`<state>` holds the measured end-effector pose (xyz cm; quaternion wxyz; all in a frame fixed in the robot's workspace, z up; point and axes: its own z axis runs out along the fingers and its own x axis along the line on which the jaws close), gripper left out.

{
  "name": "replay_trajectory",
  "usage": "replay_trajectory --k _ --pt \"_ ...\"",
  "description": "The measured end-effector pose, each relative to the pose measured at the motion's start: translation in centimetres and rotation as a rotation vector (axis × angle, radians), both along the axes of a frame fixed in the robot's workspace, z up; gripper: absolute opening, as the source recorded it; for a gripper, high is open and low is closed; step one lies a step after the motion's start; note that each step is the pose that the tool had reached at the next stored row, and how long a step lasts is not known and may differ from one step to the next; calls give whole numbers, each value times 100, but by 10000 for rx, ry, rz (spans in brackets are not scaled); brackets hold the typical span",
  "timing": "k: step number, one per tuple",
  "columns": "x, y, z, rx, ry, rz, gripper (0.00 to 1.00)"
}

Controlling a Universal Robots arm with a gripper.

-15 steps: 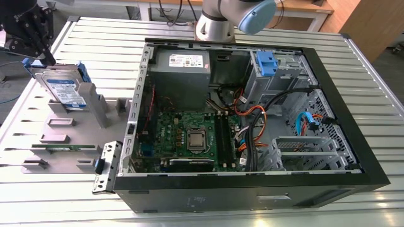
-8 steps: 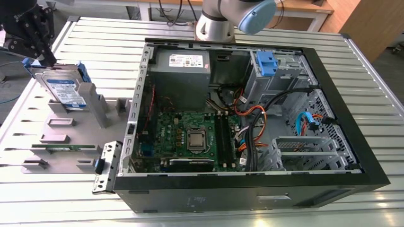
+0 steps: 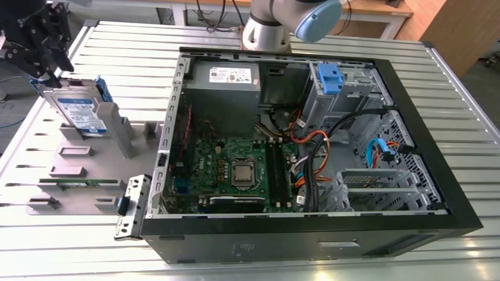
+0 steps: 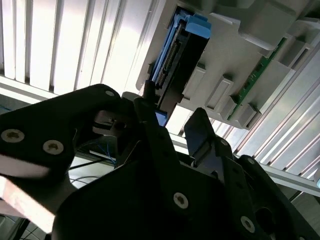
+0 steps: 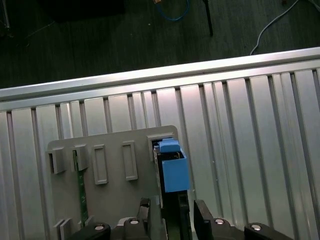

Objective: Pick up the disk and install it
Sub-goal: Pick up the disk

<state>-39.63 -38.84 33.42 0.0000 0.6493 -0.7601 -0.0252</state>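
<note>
Tool (image 5: 172, 205) spread astride disk (image 5: 175, 170) end; contact unclear.

Hand (image 5: 172, 207) fingers apart either side of disk (image 5: 175, 170), upright in gray holder (image 5: 115, 150)

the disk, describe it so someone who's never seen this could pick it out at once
Find the open computer case on the slatted table; to the exterior view's left of it lies a gray holder. The disk stands on edge at the holder's far end. Its white-and-blue label and blue side rails set it apart from the green circuit strip in the same holder.
</note>
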Motion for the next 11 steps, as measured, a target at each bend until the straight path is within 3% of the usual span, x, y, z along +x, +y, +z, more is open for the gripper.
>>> replay_trajectory --k 5,11 --pt "0 0 0 0 0 0 64" --pt "0 1 -36 0 1 0 64"
